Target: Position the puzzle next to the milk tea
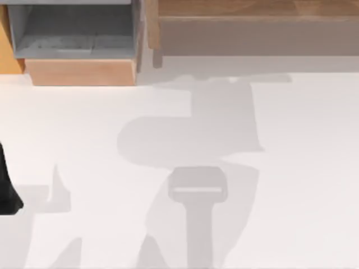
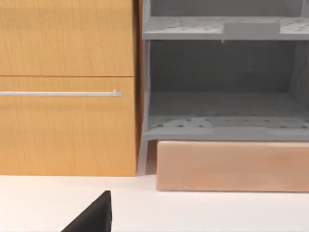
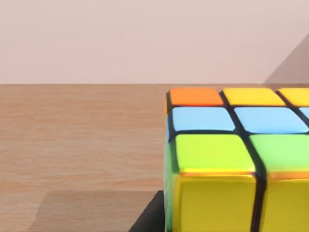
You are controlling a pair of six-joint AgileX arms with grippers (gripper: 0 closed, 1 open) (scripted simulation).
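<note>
Now, step: puzzle [image 3: 227,159] sits close before the right wrist camera on a wooden surface [image 3: 82,140]; grasp likely underway.
Jaws: both cannot tell.
Left arm [image 1: 7,190]: parked, counter's [image 1: 303,168] nine o'clock edge.
Next: find the milk tea.

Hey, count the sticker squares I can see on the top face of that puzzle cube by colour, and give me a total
On the puzzle cube, top face, as far as the right wrist view shows:
Orange: 1
Yellow: 2
Light blue: 3, one barely in frame
Green: 2
Total: 8 squares, several cut off at the frame's edge.
</note>
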